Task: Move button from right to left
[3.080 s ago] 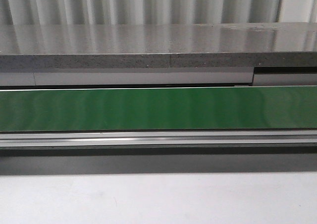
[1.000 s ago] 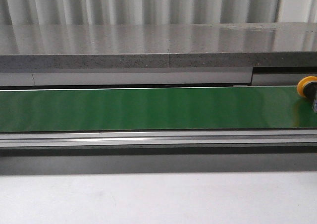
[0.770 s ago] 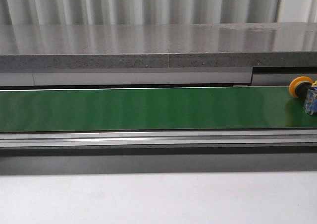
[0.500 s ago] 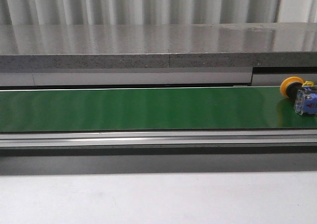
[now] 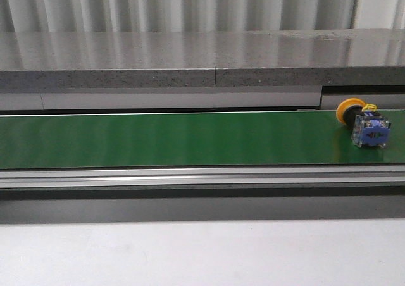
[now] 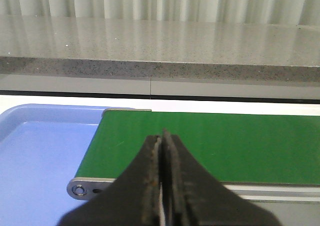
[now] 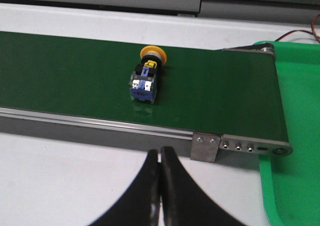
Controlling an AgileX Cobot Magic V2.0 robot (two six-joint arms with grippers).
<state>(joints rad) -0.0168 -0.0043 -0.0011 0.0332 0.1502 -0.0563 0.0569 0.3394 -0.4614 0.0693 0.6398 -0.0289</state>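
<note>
The button (image 5: pixel 362 124) lies on its side on the green belt (image 5: pixel 190 139) near the right end, yellow cap toward the back, blue and grey body toward the front. It also shows in the right wrist view (image 7: pixel 145 77). My right gripper (image 7: pixel 159 156) is shut and empty over the white table, in front of the belt's rail and apart from the button. My left gripper (image 6: pixel 162 138) is shut and empty near the belt's left end (image 6: pixel 210 146). Neither gripper shows in the front view.
A blue tray (image 6: pixel 40 156) sits at the belt's left end. A green tray (image 7: pixel 295 136) sits at the belt's right end. A grey stone ledge (image 5: pixel 190 61) runs behind the belt. An aluminium rail (image 5: pixel 190 177) runs along the belt's front.
The button came into view at the right edge of the belt and has travelled left along it. No gripper has moved into the front view.
</note>
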